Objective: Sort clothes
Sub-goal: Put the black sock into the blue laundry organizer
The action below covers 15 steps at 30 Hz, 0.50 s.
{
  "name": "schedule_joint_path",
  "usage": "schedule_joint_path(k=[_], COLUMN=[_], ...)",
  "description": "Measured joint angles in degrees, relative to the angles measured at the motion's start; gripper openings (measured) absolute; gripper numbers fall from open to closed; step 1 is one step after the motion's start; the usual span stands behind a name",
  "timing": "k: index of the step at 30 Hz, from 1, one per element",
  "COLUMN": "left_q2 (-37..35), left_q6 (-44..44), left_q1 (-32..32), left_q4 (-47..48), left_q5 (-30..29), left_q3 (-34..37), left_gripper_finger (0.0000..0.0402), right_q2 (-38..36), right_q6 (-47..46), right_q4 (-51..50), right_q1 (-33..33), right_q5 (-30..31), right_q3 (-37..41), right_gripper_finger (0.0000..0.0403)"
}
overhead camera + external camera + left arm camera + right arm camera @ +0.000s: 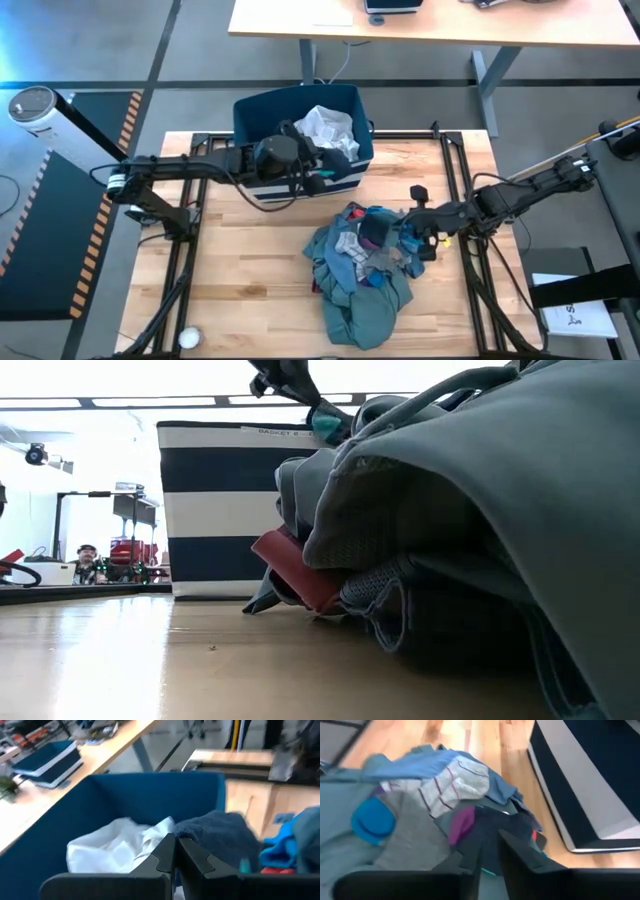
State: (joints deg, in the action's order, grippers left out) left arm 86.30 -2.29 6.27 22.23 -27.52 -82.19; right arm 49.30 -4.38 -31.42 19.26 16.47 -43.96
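Observation:
A navy striped bin at the table's far middle holds a white garment. My left gripper hangs shut over the bin's near rim, with a dark charcoal garment at its fingertips. In front of the bin lies a pile of clothes: a large teal-green garment, a striped grey piece, a blue piece and a red piece, which is pinned under the pile. My right gripper is at the pile's right side, slightly open above a dark navy piece. My left gripper has the charcoal garment's edge at the tips of its shut fingers, which reach out level over the bin from the table's left. The garment bunches beside the white one, above the bin's inside. One layer or several, I cannot tell. My right gripper comes at the pile from the table's right, slanting down. The dark navy piece shows at the narrow gap between its fingers. The piece still lies on the pile, and I cannot tell how many layers, if any, are held.
Bare wooden tabletop lies left of the pile and along the near edge. Black frame rails run along both sides of the table. A small white round thing sits at the near left corner. A desk stands beyond the table.

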Motion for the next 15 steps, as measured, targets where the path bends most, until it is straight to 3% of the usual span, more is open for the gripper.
schedule_joint_path(k=[3,11,15], left_q2=[-2.40,-9.75,-12.05], left_q6=[-0.08,1.47,2.64], left_q1=[0.73,3.62,5.42], left_q4=[-2.44,-10.77,-12.94], left_q5=[0.24,6.86,7.19], left_q3=[2.95,12.85,16.52], left_gripper_finger=[0.0000,0.0000,0.0000], right_q2=[-0.09,-4.36,-7.15], right_q6=[1.20,2.73,3.71], right_q4=[0.60,10.46,14.17], right_q1=[-0.01,-0.01,-0.01], right_q5=[2.96,2.61,2.64], right_q3=[1.81,10.43,12.59], right_gripper_finger=[0.0007,0.0001,0.0000])
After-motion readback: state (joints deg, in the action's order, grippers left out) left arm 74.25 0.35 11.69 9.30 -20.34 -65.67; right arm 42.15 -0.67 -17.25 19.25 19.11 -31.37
